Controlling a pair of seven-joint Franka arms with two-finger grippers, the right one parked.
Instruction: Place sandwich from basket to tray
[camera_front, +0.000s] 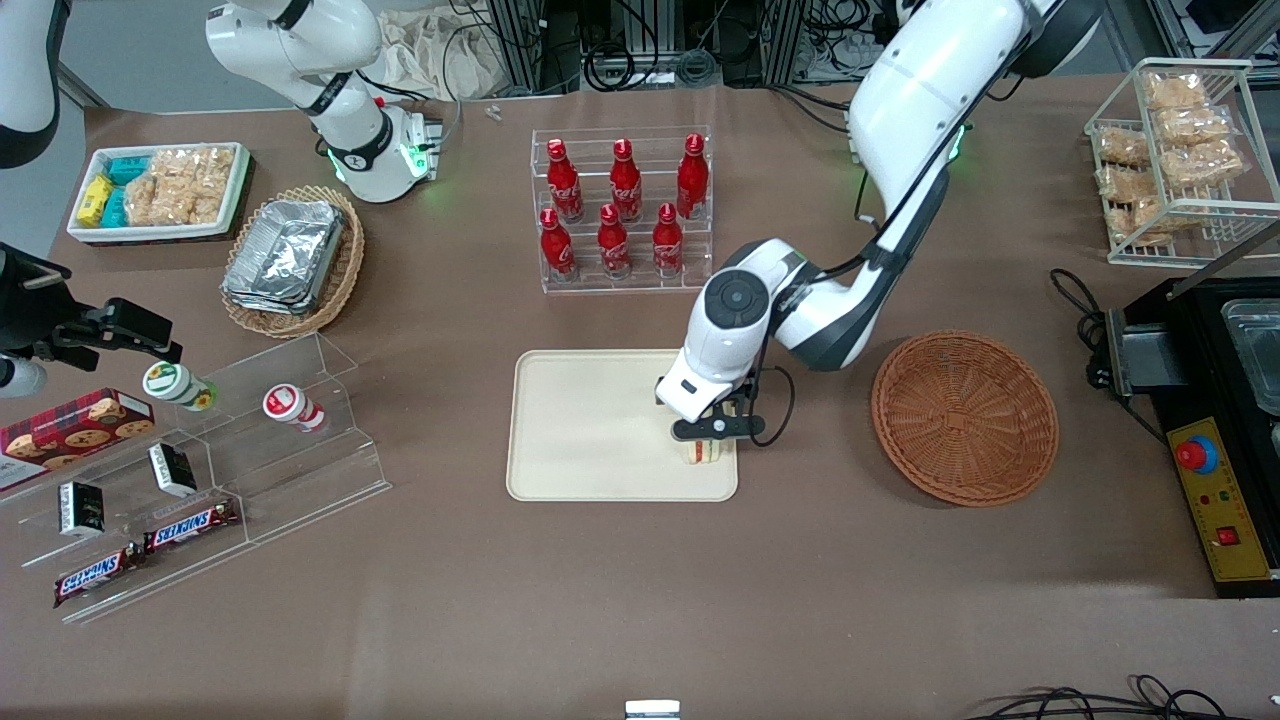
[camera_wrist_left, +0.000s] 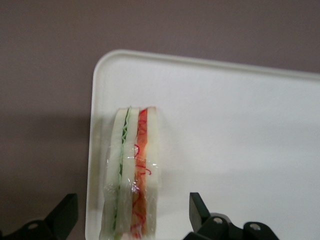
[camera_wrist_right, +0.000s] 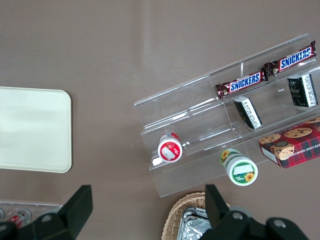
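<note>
The sandwich (camera_wrist_left: 131, 172) fills the wrist view closest to the lens: a wedge wrapped in clear film, standing on edge on the tray (camera_wrist_left: 240, 130), with white bread and thin green and red filling lines. It sits near a rounded corner of the tray, just inside the low rim. The gripper (camera_wrist_left: 132, 220) hangs directly over it with its two black fingers (camera_wrist_left: 62, 215) spread apart, one on each flank of the wedge and neither touching it.

In the front view the gripper (camera_front: 712, 432) is above the tray corner nearest the camera on the working arm's side, and the sandwich (camera_front: 703, 452) shows just under it, resting on the cream tray (camera_front: 590, 430). The reddish-brown basket (camera_front: 965, 416) lies on the brown table (camera_front: 640, 600) beside the tray, toward the working arm's end, and holds nothing visible.

Farther from the camera than the tray stands a clear rack of red bottles (camera_front: 620, 210). Toward the parked arm's end are a tan basket with foil trays (camera_front: 290, 260), a white bin of snacks (camera_front: 160, 190), and a clear stepped stand (camera_front: 200, 470) with two small cups, chocolate bars and a cookie box. A wire rack of packaged snacks (camera_front: 1180, 150) stands toward the working arm's end.
</note>
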